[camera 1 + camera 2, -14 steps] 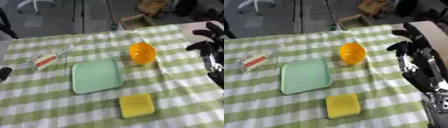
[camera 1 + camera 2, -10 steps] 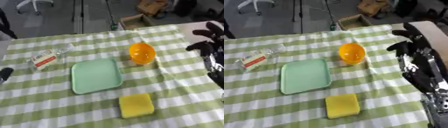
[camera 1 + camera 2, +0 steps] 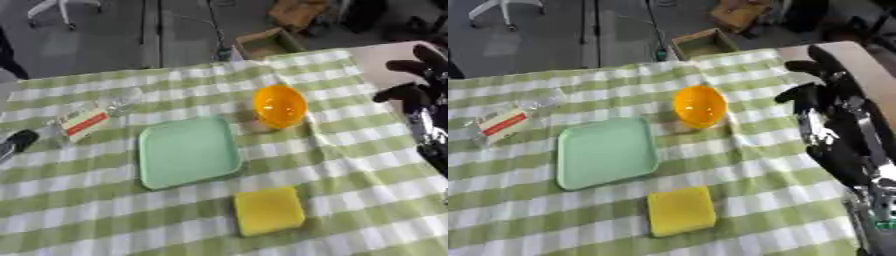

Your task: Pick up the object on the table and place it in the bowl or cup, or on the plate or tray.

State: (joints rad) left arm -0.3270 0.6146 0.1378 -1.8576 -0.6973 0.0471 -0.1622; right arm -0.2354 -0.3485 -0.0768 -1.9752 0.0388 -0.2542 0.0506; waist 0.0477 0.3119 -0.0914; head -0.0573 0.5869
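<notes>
Left and right eye views, both looking steeply down from head height across the green-checked table (image 3: 105,220) toward its far edge, share the green tray (image 3: 189,151), orange bowl (image 3: 700,106) and, apparently, a yellow sponge (image 3: 681,210).

The yellow sponge (image 3: 681,211) lies just below the green tray (image 3: 606,152). The orange bowl (image 3: 700,106) sits at the tray's upper right, and the right hand (image 3: 820,95) hangs beyond the bowl, holding nothing.

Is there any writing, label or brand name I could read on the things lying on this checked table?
Clear packet: it carries a red and white label, but any print on it is too blurred to read.
Green tray, orange bowl, yellow sponge: no text or marks visible.
No other readable words, numbers or signs show.
</notes>
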